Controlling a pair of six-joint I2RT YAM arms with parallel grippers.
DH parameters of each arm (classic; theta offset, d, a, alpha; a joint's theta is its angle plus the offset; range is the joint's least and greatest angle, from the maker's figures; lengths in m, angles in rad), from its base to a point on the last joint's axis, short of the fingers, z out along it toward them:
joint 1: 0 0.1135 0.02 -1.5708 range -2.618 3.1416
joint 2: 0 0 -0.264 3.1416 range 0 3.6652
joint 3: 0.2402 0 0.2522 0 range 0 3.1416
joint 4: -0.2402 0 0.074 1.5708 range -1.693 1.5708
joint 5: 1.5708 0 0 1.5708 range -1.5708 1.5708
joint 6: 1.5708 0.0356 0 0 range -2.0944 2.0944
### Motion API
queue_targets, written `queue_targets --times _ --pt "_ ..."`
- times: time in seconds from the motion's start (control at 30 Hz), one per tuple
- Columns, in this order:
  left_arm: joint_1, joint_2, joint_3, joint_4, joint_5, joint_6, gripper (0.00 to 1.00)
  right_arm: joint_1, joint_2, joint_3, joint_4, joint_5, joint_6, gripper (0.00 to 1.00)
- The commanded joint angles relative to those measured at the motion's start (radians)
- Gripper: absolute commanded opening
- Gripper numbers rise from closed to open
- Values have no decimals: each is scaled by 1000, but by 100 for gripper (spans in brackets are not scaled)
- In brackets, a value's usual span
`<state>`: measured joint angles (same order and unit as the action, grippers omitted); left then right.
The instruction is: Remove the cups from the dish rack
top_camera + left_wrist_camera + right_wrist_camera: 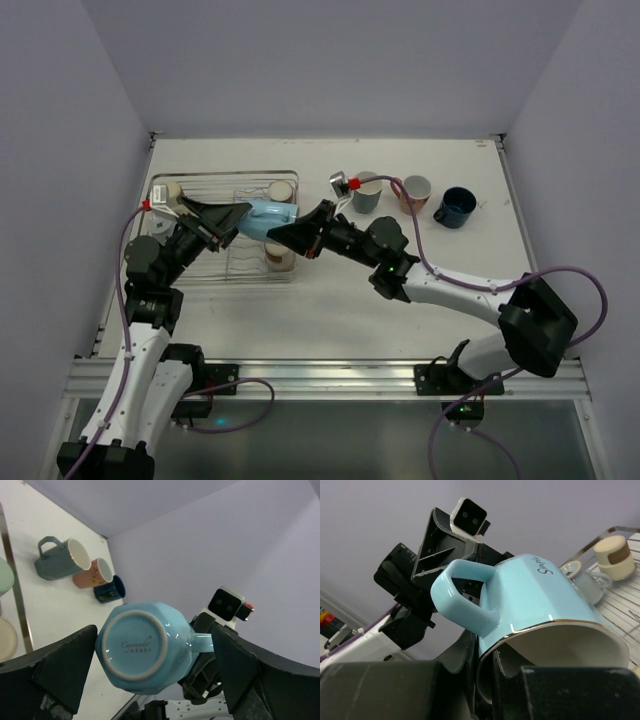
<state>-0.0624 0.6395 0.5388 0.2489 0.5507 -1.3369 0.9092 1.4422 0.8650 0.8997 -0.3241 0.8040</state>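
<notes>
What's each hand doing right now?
Left hand: open, fingers either side of the mug.
Right hand: closed on the mug's rim.

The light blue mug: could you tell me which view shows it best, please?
The right wrist view: the light blue mug fills it, showing handle, lettering and gold rim. The left wrist view shows mainly its underside; the top external view shows it small.

The white tabletop (330, 310) bears the dish rack (225, 185) at left; grey-teal mug (366, 192), salmon-pink mug (415, 192) and navy mug (457, 206) stand in a row, far right.
</notes>
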Motion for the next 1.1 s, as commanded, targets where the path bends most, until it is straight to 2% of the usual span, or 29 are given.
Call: queue_targets --times 0.0,0.1,0.17,0.27,0.3,0.33,0.4,0.43,0.53,0.6,0.9,1.07 --pt "-2 11 73 -57 83 132 100 -16 -97 -52 78 92 -49 0" --pt "-2 55 147 -164 118 290 100 -52 -170 -90 12 65 -45 0" --pt "-2 84 214 -330 114 437 100 -97 -238 -101 -66 51 -46 0" --pt "-2 97 303 -544 3 658 100 -176 -336 -80 -333 56 -127 0" --pt "-2 95 317 -586 -36 707 100 -194 -351 -52 -539 66 -162 0" --pt "-2 82 334 -653 -123 787 100 -216 -356 10 -649 80 -201 0" --pt "-2 66 339 -715 -213 876 100 -277 -332 81 -945 123 -310 0" --pt "-2 52 334 -730 -292 898 100 -295 -315 133 -1016 132 -345 0" --pt "-2 37 317 -760 -400 953 100 -346 -218 224 -1218 166 -445 0" --pt "-2 34 302 -763 -428 972 100 -351 -131 297 -1330 219 -494 0" --pt "-2 -3 161 -703 -522 973 100 -340 153 521 -1480 349 -565 0" --pt "-2 31 150 -694 -543 972 100 -308 297 592 -1501 382 -568 0"
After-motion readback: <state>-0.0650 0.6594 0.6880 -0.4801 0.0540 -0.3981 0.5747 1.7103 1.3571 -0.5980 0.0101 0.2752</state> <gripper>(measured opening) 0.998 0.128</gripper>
